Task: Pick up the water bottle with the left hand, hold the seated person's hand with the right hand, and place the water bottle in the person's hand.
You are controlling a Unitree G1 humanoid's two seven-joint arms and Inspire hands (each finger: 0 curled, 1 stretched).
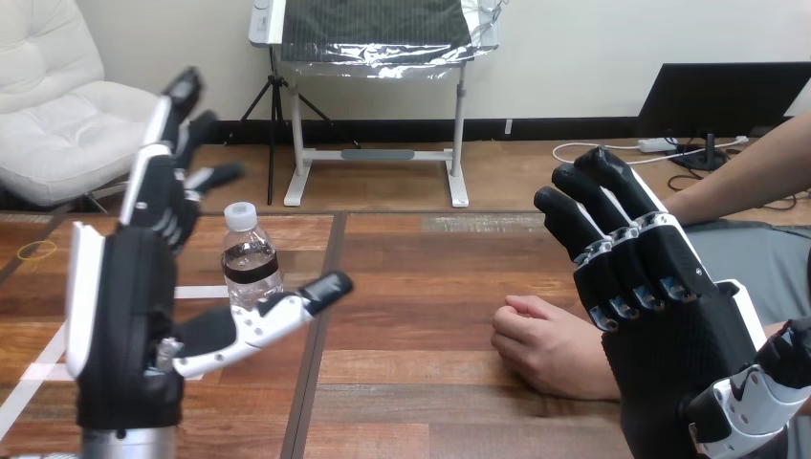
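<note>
Wooden worktop [430, 287] before us, we see the water bottle [251, 256] upright just beyond our left robot hand [124, 306], fingers spread wide, right robot hand [669, 325] straight-fingered beside the person's hand [550, 346], a resting fist.

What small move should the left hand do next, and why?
Probably ease the left hand forward until the water bottle stands between thumb and fingers, then curl them. The hand is open, holds nothing, and the bottle stands upright just beyond its thumb.
</note>
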